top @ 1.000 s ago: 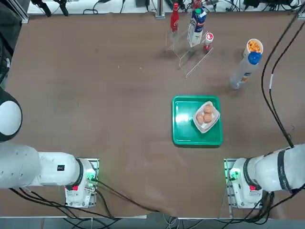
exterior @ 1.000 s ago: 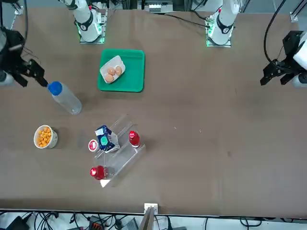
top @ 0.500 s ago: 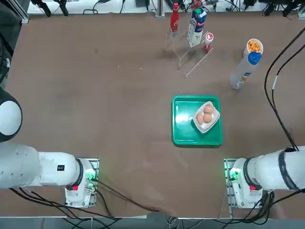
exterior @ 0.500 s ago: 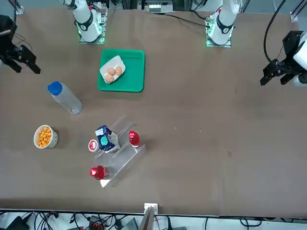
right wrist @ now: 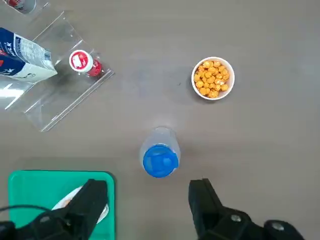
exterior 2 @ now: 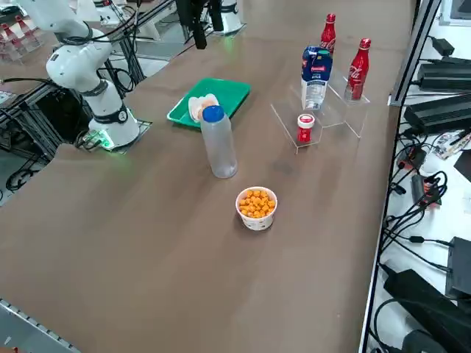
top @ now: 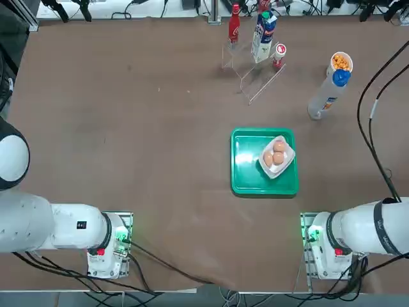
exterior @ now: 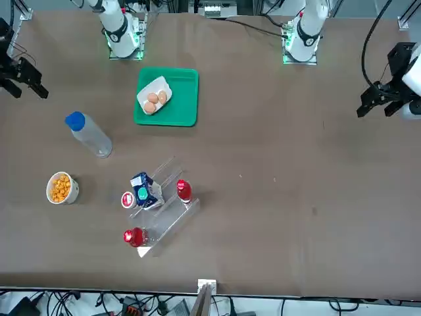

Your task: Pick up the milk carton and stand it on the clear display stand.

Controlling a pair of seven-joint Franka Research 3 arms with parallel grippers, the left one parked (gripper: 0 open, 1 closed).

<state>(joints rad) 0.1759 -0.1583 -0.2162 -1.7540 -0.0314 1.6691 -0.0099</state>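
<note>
The milk carton (top: 263,35) (exterior 2: 314,73), white with a blue gabled top and green cap, stands upright on the clear display stand (top: 259,80) (exterior: 168,220) (exterior 2: 324,121) at the table's far side. In the wrist view the carton (right wrist: 22,62) lies at the picture's edge on the stand (right wrist: 55,100). My right gripper (exterior: 29,89) (exterior 2: 208,29) (right wrist: 149,186) hangs high over the table's right side, well short of the carton. It is open, with nothing between its fingers.
A tall bottle with a blue cap (top: 326,96) (right wrist: 160,155) stands beneath the gripper, beside a cup of orange snacks (top: 340,62) (right wrist: 213,78). A green tray (top: 249,173) holds a dish of eggs. Red cola bottles (exterior 2: 358,59) and a small red can (exterior 2: 305,129) share the stand.
My right gripper has drifted from over the blue-capped bottle toward the table's right edge, staying open. The carton and the other objects have not moved.
</note>
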